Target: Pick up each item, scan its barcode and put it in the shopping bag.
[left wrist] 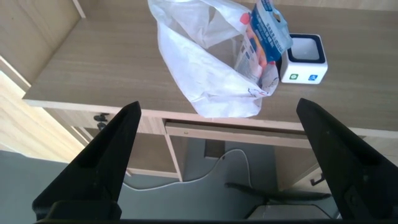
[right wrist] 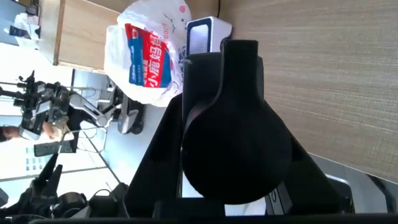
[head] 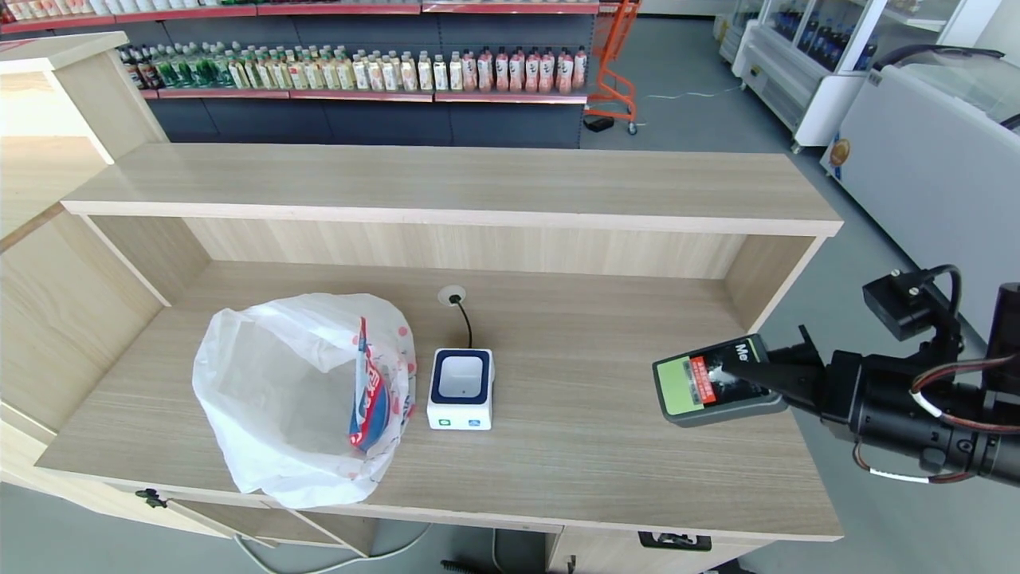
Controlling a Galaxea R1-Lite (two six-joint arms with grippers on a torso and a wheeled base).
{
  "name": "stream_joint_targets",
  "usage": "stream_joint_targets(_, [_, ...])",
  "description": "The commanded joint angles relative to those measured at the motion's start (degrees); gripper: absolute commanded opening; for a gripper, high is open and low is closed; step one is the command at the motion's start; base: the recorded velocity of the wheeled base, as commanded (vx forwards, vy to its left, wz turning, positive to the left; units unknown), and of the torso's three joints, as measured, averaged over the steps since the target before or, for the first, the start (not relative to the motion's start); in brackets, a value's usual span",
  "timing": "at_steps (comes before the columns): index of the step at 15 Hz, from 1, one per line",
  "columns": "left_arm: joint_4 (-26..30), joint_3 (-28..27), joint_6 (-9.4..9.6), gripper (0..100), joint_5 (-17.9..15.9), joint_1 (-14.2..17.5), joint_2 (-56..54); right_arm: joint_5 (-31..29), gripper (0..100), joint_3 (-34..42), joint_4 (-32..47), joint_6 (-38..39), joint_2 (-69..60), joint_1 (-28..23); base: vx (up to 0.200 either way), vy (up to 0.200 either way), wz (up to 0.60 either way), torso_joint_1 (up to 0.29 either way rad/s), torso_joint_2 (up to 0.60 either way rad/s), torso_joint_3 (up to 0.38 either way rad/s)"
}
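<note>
Right hand grips a green-and-black box at the right end of the tabletop.

The box point(head: 713, 383) is clamped between the fingers of the right hand point(head: 753, 375), its green end pointing toward the middle of the tabletop point(head: 574, 446); whether it touches the wood cannot be told. Well apart to its left sits the white scanner point(head: 460, 388) with a dark-framed window on top, its black cable point(head: 464, 323) running back to a round hole in the tabletop. Just beside the scanner, on the robot's left, the white plastic shopping bag point(head: 271, 399) stands open with a red, white and blue packet point(head: 368, 399) upright inside it. The left hand point(left wrist: 217, 112) hangs in front of the tabletop's near edge by the bag, its fingers spread wide and holding nothing.
</note>
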Motion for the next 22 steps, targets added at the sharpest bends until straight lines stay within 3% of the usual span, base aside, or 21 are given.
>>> stream_joint_targets(1, [0.0,0.0,-0.04,100,0.04,0.03,-0.02,0.03,0,0.01,0.0,0.05,0.47,0.03,0.0,0.2,0.0,-0.007,0.0,0.002])
stream_joint_targets(8, [0.0,0.0,0.13,100,0.04,0.03,-0.02,-0.41,0,-0.78,-0.44,-0.48,5.13,-0.06,0.0,0.2,0.0,0.004,0.0,0.001])
stream_joint_targets(14, [0.0,0.0,0.22,100,0.04,0.03,-0.02,-0.41,0,-7.37,-0.27,-4.34,11.72,-0.15,0.0,0.2,0.0,0.003,0.0,0.002])
stream_joint_targets(18, [0.0,0.0,0.22,100,0.04,0.03,-0.02,-0.76,0,-8.42,-0.35,-11.37,15.59,-0.41,0.0,0.0,0.0,0.0,0.0,0.0])
stream_joint_targets(22, [0.0,0.0,0.22,100,0.04,0.03,-0.02,-6.03,0,-9.3,-1.85,-14.19,20.07,-0.15,0.0,0.0,0.0,0.0,0.0,0.0])
